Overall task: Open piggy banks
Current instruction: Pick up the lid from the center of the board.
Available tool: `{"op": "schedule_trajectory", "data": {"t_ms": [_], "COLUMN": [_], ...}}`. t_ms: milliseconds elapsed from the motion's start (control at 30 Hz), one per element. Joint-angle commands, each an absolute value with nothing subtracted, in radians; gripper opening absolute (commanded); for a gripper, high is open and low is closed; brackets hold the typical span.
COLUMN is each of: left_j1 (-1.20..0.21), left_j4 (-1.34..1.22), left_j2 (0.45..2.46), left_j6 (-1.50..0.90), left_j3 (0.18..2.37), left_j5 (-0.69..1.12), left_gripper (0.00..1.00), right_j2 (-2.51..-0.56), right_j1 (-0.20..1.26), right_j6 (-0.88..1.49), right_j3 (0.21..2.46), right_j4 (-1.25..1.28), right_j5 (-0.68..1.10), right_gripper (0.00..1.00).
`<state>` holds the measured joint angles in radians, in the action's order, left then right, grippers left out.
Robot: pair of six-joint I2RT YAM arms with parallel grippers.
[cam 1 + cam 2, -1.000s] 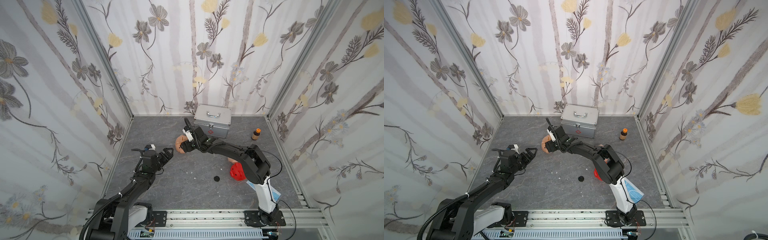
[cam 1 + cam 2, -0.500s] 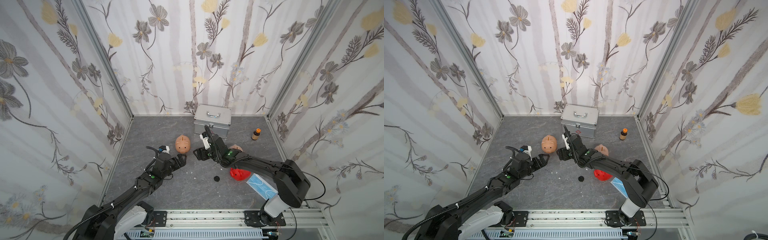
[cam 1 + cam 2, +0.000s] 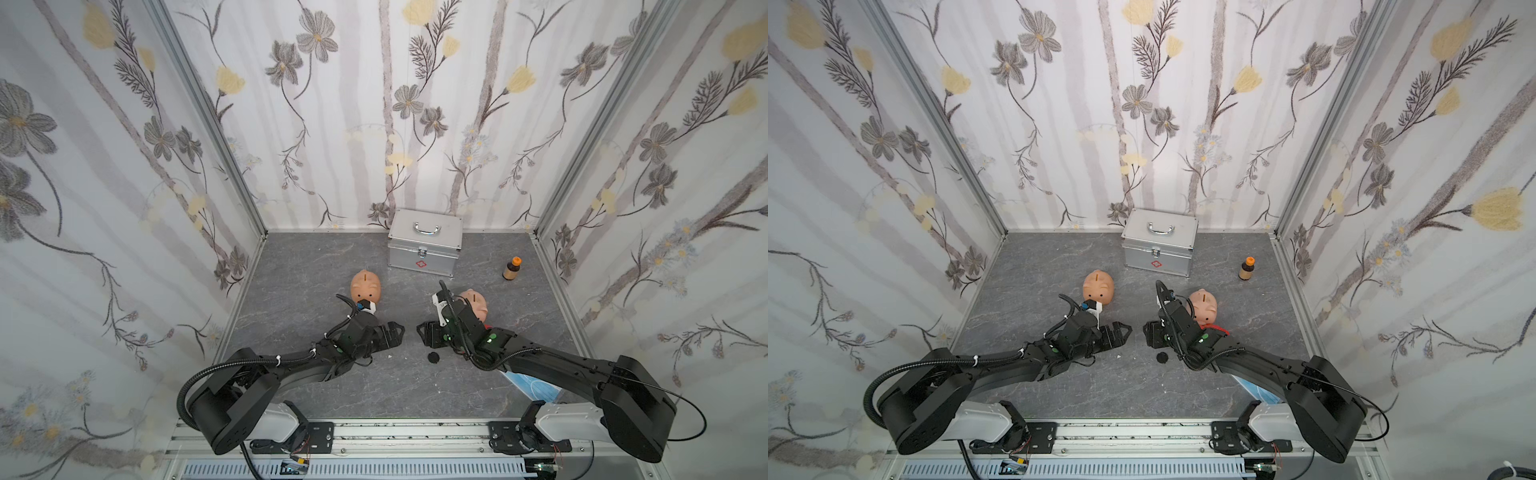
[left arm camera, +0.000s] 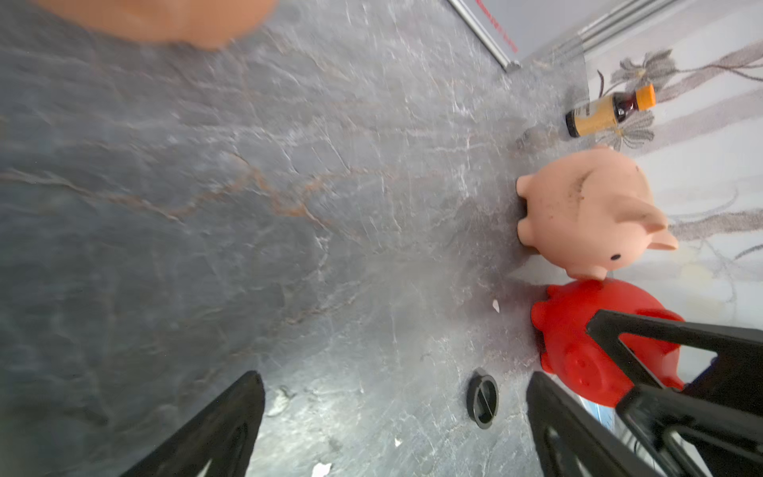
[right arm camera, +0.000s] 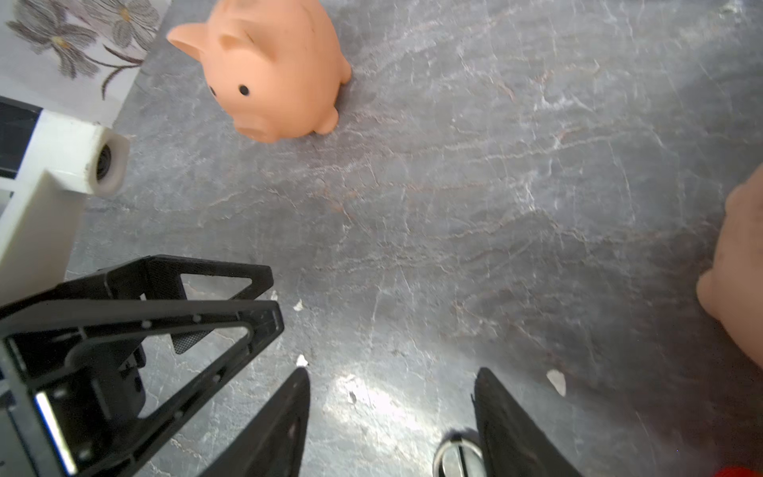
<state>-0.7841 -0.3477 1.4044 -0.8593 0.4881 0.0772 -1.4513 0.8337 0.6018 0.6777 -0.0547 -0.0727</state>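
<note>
1. Between my two grippers there's only bare grey table. They face each other nose to nose, tips near but apart, low over the surface.
2. Left gripper: jaws spread wide, empty. Right gripper: jaws partway apart, nothing between them in the right wrist view.
3. Just beside my right fingertips lies a loose black plug. I judge one bank is already open, but I cannot tell which.
4. Back along my right wrist stands the right peach pig. Its snout looks to touch the red pig, which is tucked under that arm.
5. Off to the side of my left wrist stands the left peach pig, upright on its feet, slot up.
6. Both peach pigs hide their bellies, so I see no plugs on them.
7. To do this well, I pick one peach pig and clamp its round body across the middle with the wide left jaws. These bodies look slippery.
8. Then I tip it belly-up toward my right gripper and pinch the plug's ridge, not its rim.
9. I'd twist before pulling, holding the body steady.
</note>
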Motion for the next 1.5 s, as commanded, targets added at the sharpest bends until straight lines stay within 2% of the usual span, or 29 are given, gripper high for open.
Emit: {"op": "schedule_trajectory", "data": {"t_ms": [0, 167, 333, 533, 1067, 1467], "left_j1": [-0.821, -0.877, -0.898, -0.910, -0.909, -0.908], "left_j4": [-0.467, -0.556, -0.574, -0.545, -0.575, -0.594], "left_j2": [1.455, 1.551, 1.576, 1.550, 1.547, 1.553], "left_j6": [-0.903, -0.953, -0.977, -1.004, -1.030, -1.036], "left_j3": [0.500, 0.520, 0.515, 0.469, 0.425, 0.422], "left_j5": [0.093, 0.116, 0.112, 0.072, 0.050, 0.053], "left_gripper": [1.00, 1.00, 1.00, 1.00, 1.00, 1.00], "right_j2": [-1.441, -1.447, -1.508, -1.569, -1.673, -1.712], "right_j1": [0.836, 0.834, 0.831, 0.835, 0.838, 0.849], "right_j6": [0.640, 0.596, 0.590, 0.578, 0.569, 0.569], "right_j3": [0.678, 0.666, 0.695, 0.738, 0.802, 0.800], "right_j4": [-0.180, -0.259, -0.318, -0.333, -0.365, -0.359], "right_j5": [-0.051, 0.012, 0.023, 0.027, -0.020, -0.010], "right_gripper": [0.50, 0.44, 0.28, 0.18, 0.14, 0.15]}}
